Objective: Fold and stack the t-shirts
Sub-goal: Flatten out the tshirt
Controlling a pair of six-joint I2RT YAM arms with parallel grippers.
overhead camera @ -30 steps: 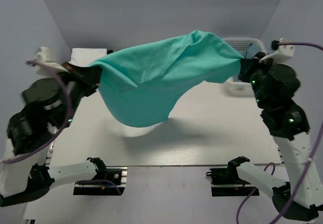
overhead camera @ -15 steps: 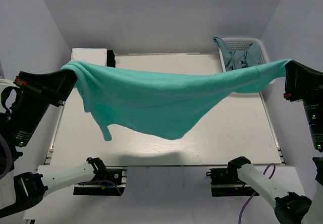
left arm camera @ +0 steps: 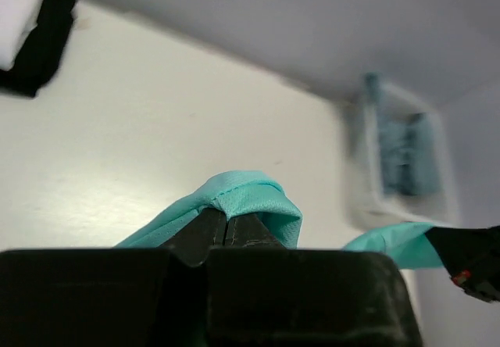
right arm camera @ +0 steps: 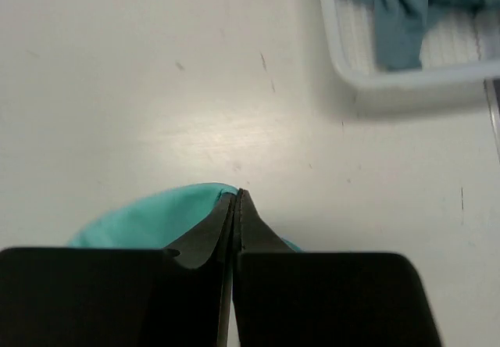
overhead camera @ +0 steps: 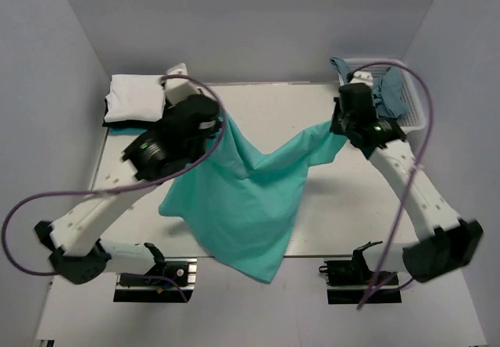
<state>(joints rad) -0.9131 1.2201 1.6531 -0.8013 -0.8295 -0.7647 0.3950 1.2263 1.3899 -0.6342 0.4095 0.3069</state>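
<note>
A robotics lab is being suggested by bare walls boxing a table, left arm and right arm.

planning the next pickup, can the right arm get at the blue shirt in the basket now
Likely in reach: the basket sits just beside the right gripper, its top uncovered. But the jaws are shut on the turquoise shirt, which it must drop first.

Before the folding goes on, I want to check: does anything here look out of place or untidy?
Nothing looks damaged. The turquoise shirt, pinched by the left pincer and right pincer, sags crookedly, its low corner appearing past the table's near edge. A blue-grey cloth spills over the basket's rim.
</note>
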